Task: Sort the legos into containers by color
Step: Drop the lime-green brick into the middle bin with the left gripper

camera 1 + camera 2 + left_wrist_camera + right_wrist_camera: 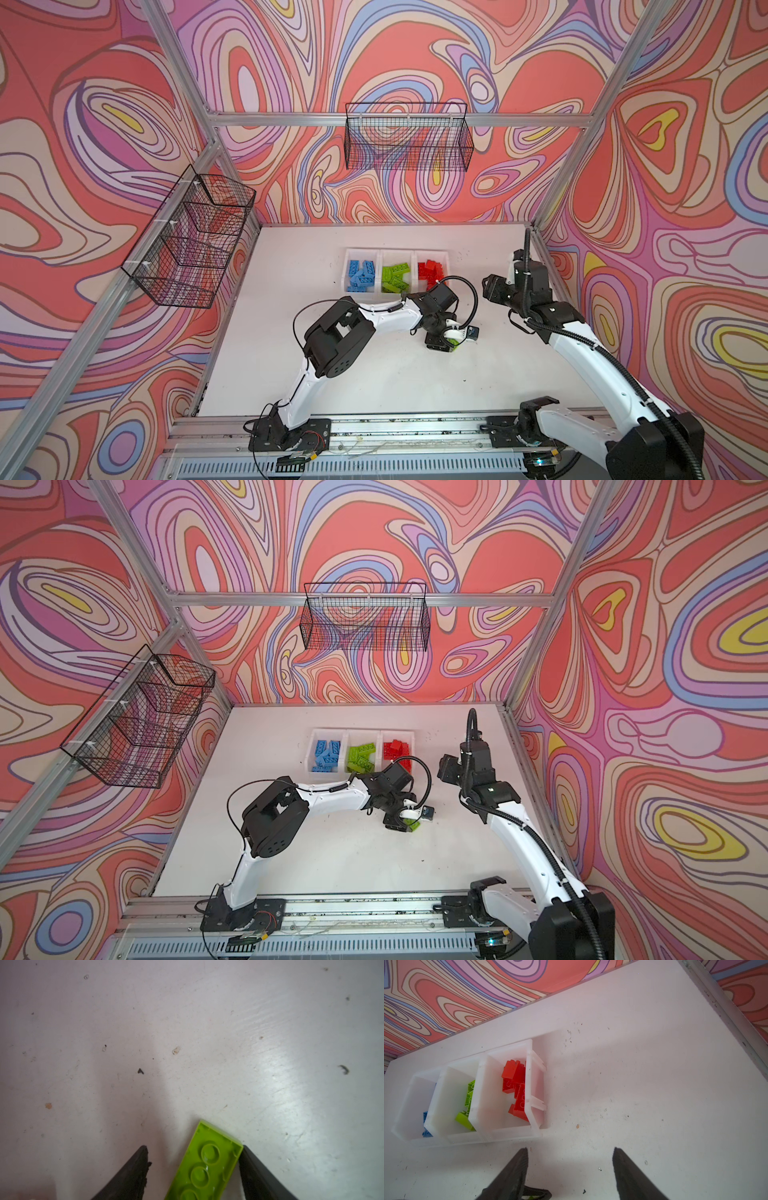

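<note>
- While the left arm bends at a raised elbow and reaches past the middle of the table, its left gripper (pixel 195 1148) points down at the surface, in front of the bins.
- Jaws of that gripper stand apart around a lime green brick (pixel 207 1163): one finger touches the brick's edge and a clear gap remains at the other, so it is not clamped.
- Right arm rises along the table's right edge with its wrist turned inward. The right gripper (pixel 570 1149) hovers beside the bins, jaws spread, nothing between them.
- White bins (pixel 534 1088) stand joined in a row near the back of the table. They hold blue bricks (pixel 360 274), green bricks (pixel 395 276) and red bricks (pixel 430 270), one colour each.
- White table (pixel 332 374) is scuffed and flecked with dark specks.
- Swirl-patterned walls (pixel 415 50) enclose the cell on an aluminium frame (pixel 291 119). Two black wire baskets hang there: back basket (pixel 409 137) and side basket (pixel 191 237).
</note>
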